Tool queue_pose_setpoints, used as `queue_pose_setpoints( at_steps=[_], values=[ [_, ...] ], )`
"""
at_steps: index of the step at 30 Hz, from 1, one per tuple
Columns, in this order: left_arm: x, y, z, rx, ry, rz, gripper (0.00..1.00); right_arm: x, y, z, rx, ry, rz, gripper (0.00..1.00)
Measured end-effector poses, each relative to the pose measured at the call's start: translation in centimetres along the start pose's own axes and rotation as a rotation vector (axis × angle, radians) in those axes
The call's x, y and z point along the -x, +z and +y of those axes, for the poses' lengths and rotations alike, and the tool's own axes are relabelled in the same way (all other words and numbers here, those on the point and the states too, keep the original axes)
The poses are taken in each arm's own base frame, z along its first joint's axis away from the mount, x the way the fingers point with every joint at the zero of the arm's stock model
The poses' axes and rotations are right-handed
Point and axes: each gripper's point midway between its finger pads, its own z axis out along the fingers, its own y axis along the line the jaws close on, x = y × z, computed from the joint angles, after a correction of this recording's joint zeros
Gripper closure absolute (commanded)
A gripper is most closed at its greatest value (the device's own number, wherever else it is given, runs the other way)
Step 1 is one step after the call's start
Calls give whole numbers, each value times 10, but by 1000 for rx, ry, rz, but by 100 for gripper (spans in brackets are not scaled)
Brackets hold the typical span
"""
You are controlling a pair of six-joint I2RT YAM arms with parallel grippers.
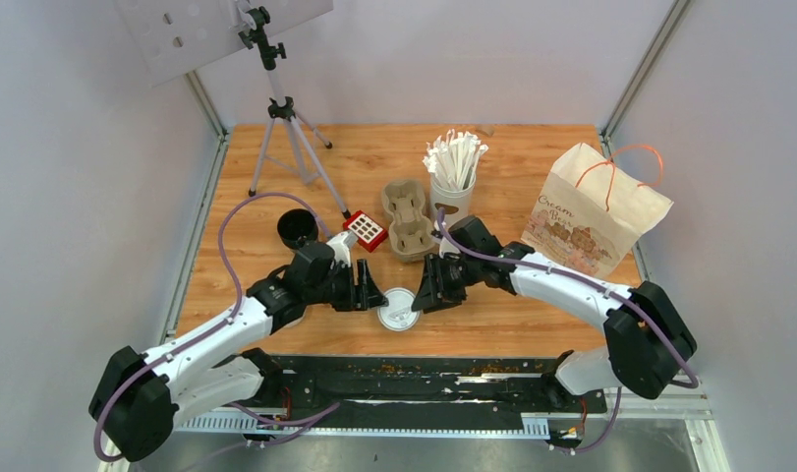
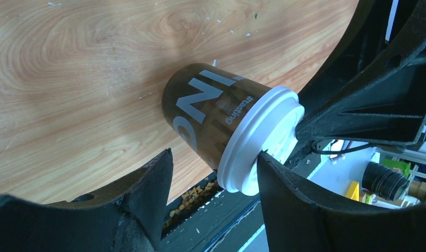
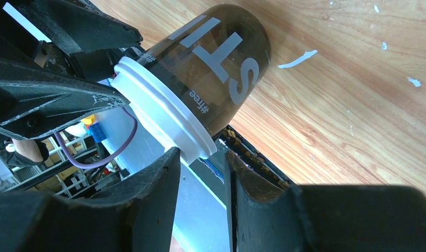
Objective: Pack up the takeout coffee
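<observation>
A dark brown cup with a flat white lid stands near the table's front edge, between my two grippers. In the left wrist view the cup has white letters and its lid is on. My left gripper is open wide; one finger touches the lid's top and the other stands off the cup's wall. My right gripper is open narrowly, with the lid's rim at its fingertips. A second dark cup, with no lid on it, stands at the left.
A beige pulp cup tray lies behind the grippers, with a red box to its left. A white cup of wrapped sticks stands to the right of it. A paper bag stands at the right. A tripod stands at the back left.
</observation>
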Motion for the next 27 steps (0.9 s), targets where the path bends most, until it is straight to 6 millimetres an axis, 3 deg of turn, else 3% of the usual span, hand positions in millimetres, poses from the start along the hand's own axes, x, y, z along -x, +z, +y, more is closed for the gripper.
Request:
queue_pose_setpoints(
  at_steps=[11,27],
  values=[
    [5,10,0,-6,5,-9,51,7,5,5,14,-23,16,66],
    [15,21,-3,-3,9,-16,56,15,9,5,10,-30,10,65]
  ],
)
